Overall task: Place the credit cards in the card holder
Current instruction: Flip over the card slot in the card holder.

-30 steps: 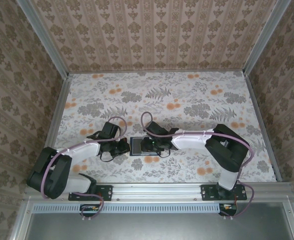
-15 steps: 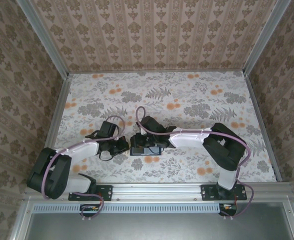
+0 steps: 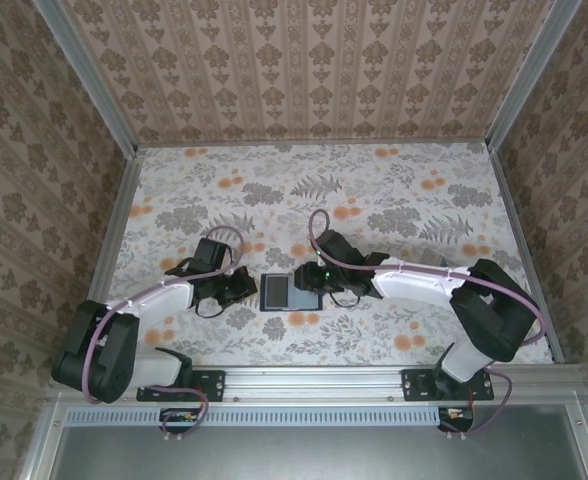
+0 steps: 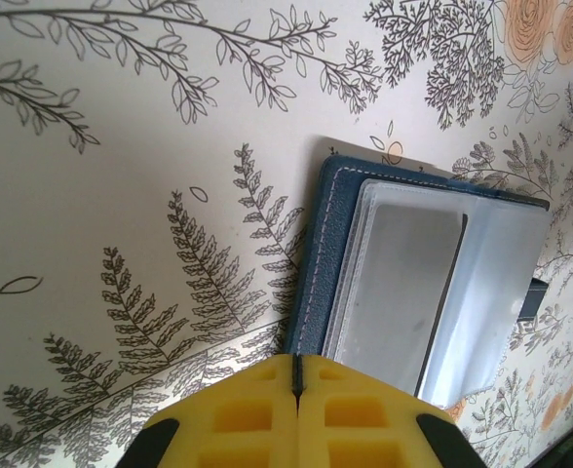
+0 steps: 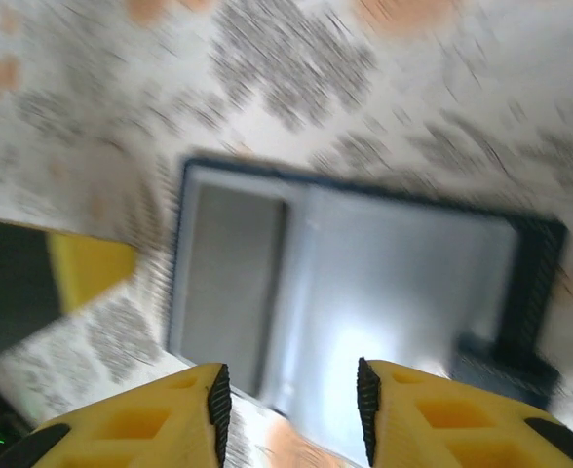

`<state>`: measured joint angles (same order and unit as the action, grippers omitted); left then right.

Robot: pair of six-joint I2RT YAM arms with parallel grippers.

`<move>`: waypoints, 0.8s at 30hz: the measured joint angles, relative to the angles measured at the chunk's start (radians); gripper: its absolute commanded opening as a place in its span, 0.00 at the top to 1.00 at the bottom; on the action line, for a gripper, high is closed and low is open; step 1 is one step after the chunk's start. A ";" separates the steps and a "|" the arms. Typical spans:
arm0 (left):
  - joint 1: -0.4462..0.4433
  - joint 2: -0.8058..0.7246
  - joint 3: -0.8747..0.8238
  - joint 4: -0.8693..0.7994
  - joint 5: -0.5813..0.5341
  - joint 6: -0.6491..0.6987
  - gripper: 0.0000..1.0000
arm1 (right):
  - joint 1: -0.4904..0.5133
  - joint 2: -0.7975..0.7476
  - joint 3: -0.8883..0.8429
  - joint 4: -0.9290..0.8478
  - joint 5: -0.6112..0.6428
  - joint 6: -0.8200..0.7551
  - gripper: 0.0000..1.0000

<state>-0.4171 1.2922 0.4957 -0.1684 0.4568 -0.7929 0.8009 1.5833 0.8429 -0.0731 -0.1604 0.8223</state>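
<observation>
So quick rundown: the wallet (image 3: 276, 291) is lying open and flat on the flowery table (image 3: 404, 190), roughly at 6 o'clock from the table's middle, close to the front edge and right btwn the two arms. From above, the left gripper (image 3: 242, 288) sits at the wallet's 9 o'clock, just beside its edge, and the right gripper (image 3: 302, 282) is over the 3 o'clock side, covering that half. On the left wrist cam the left gripper (image 4: 296, 369) has its yellow fingers (image 4: 238, 414) pressed tight together w/ nothing btwn them, tips just at the wallet's (image 4: 491, 292) blue stitched border; can't tell if they're actually touching it. There's one grey card (image 4: 399, 278) tucked in a clear sleeve inside. The right wrist cam is pretty blurry tbh, but the right gripper (image 5: 291, 390) has its jaws partway apart, gripping nothing, w/ the open wallet (image 5: 403, 283) showing past the gap. Same grey card (image 5: 233, 283) is toward 9 o'clock there, and a bit of the left gripper (image 5: 87, 268) is just beyond it.
</observation>
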 measured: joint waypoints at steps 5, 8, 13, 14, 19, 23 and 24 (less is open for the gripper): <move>0.000 0.006 0.005 -0.007 0.000 0.006 0.97 | 0.000 0.005 -0.033 -0.037 -0.008 0.016 0.53; 0.000 0.018 0.005 -0.008 0.000 0.010 0.96 | 0.000 0.005 -0.033 -0.040 -0.012 0.018 0.53; 0.000 0.030 0.005 -0.009 0.000 0.011 0.97 | -0.005 0.015 -0.033 -0.037 -0.027 0.020 0.53; 0.000 0.032 0.005 -0.009 0.001 0.011 0.97 | -0.005 0.024 -0.033 -0.033 -0.031 0.024 0.53; 0.000 0.049 0.005 -0.006 0.004 0.011 0.97 | -0.005 0.068 -0.033 -0.008 -0.051 0.043 0.54; -0.001 0.054 0.005 -0.006 0.008 0.011 0.97 | -0.005 0.069 -0.033 0.009 -0.060 0.049 0.60; -0.001 0.054 0.005 -0.006 0.008 0.011 0.97 | -0.005 0.069 -0.033 0.015 -0.063 0.051 0.62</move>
<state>-0.4183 1.3464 0.5011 -0.1745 0.4648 -0.7822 0.7959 1.6520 0.8101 -0.0582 -0.2234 0.8734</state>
